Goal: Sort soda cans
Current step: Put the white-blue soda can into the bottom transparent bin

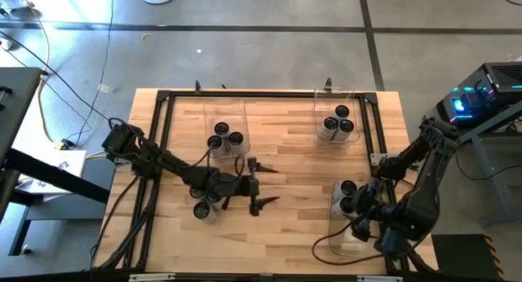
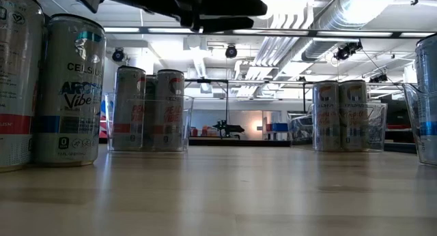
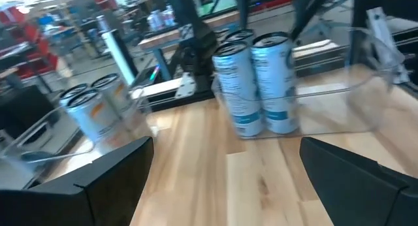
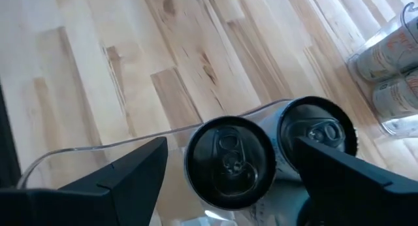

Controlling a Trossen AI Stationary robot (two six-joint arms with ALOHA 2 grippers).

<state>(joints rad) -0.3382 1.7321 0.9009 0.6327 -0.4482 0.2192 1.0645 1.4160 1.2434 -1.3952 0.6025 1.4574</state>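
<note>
Sorting looks mid-way: right claw [image 4: 228, 170] hangs wide and empty over three cans [image 4: 227, 162] in its bin [image 1: 342, 233], while left claw [image 1: 259, 187], spread wide mid-tabletop, probably must reach the loose cans [image 1: 204, 199] beside it.

Glossy metal cans [image 4: 228, 162], wooden table [image 1: 285, 156]
</note>
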